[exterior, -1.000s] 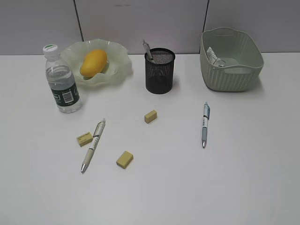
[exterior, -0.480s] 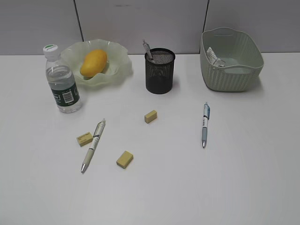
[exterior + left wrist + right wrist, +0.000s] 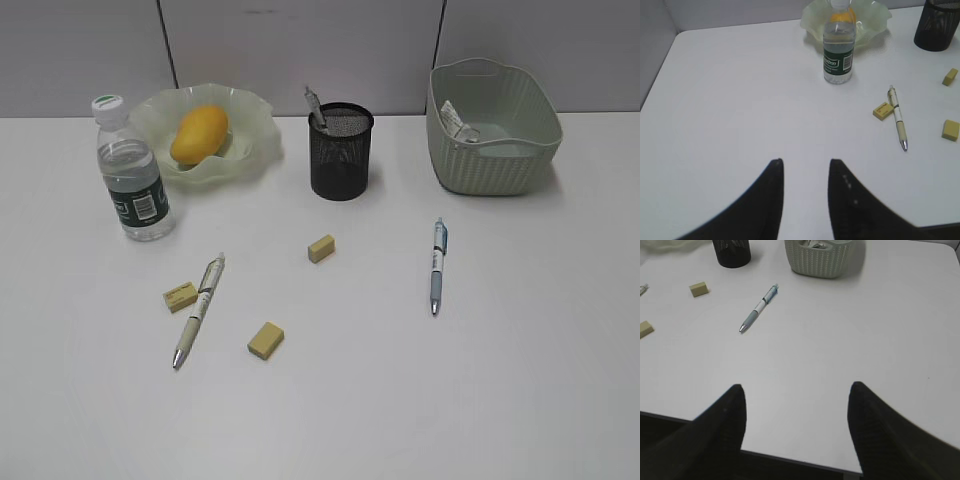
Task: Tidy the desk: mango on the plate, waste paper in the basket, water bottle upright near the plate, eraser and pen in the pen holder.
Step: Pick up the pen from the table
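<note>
Three yellow erasers lie loose on the white bench (image 3: pixel 520 380): one (image 3: pixel 321 248) in front of the pen holder (image 3: pixel 341 152), one (image 3: pixel 180 296) just beside the cream pen (image 3: pixel 198 311), and one (image 3: pixel 266 340) nearer the front edge. Over on the right, a blue-grey pen (image 3: pixel 437 265) lies alone, well apart from the rest. And the mango (image 3: pixel 199 134) sits in the ruffled green plate (image 3: pixel 255 150) at the back left, with the water bottle (image 3: pixel 131 172) standing upright just in front of it! One pen already pokes up out of the holder. At the back right, the basket (image 3: pixel 495 150) holds the crumpled waste paper (image 3: pixel 459 121). Now the left tool (image 3: pixel 805 172) hangs above bare bench with a narrow gap between its dark fingers, gripping nothing. The right tool (image 3: pixel 796 399) spreads wide over the near right edge, empty too.
</note>
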You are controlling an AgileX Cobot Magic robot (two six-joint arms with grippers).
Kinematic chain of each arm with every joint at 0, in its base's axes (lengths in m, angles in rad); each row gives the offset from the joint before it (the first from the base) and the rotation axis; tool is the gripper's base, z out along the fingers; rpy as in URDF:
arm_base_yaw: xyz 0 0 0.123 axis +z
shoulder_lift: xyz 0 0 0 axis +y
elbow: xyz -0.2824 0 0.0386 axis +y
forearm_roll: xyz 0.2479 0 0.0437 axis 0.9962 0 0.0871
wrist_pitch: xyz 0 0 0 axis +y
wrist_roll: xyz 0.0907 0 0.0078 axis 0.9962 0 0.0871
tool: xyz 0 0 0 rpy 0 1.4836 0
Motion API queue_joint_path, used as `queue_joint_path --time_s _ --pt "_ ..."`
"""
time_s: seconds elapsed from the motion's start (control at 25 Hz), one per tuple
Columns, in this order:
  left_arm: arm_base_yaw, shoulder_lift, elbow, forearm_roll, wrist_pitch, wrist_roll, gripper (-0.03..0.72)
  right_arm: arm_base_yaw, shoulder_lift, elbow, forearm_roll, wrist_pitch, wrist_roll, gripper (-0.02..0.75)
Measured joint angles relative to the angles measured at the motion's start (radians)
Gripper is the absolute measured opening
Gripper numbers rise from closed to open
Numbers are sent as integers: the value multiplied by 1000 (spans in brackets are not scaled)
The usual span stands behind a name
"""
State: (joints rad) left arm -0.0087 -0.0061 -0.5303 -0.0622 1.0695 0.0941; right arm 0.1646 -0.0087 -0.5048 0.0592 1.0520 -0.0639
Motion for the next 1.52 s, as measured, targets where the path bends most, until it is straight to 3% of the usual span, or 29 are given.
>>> queue_joint_path --time_s 0.28,0.8,0.88,1.08,1.52 --pt "0 0 0 0 0 0 241 -115 0 0 3 -3 -1 507" --pt "0 0 0 -1 0 0 246 -119 0 0 3 -6 -2 507" --pt "0 0 0 -1 0 0 282 -119 0 0 3 -6 -2 507" --pt "0 35 0 -3 6 0 466 -119 0 0 4 -6 -2 507" --pt "-3 380 -125 -50 133 0 502 -119 0 0 5 -7 -4 506"
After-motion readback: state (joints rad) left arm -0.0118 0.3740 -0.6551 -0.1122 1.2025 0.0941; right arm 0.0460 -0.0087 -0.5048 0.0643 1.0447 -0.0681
